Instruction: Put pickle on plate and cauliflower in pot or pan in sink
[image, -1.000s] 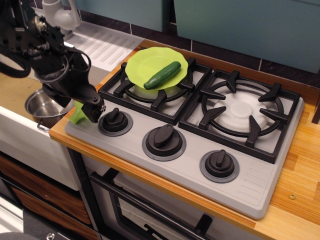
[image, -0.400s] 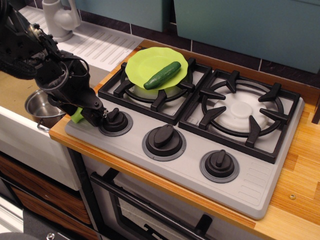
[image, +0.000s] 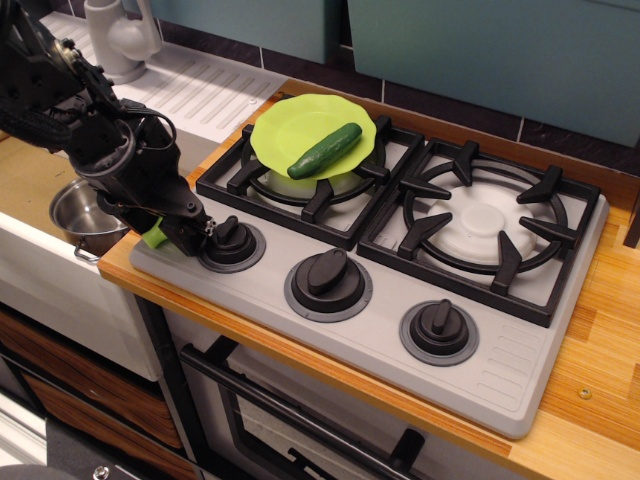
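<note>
The dark green pickle (image: 325, 150) lies on the lime-green plate (image: 290, 122), which rests on the back left burner. The light green cauliflower (image: 152, 237) sits at the stove's front left corner, mostly hidden behind my black gripper (image: 186, 238). The gripper is low over it, next to the left knob (image: 231, 240). Its fingers are hidden by its own body, so I cannot tell whether they are closed on the cauliflower. The shiny steel pot (image: 75, 213) stands in the sink (image: 40, 275), just left of the gripper and partly hidden by the arm.
A grey stove top (image: 500, 370) with two black burner grates and three knobs fills the wooden counter (image: 600, 330). A ribbed white drainboard (image: 205, 92) and a grey tap (image: 118, 35) lie behind the sink. An oven door sits below.
The gripper has dropped lower and shifted slightly left over the cauliflower, which now shows less. The pickle, plate and pot have not moved.
</note>
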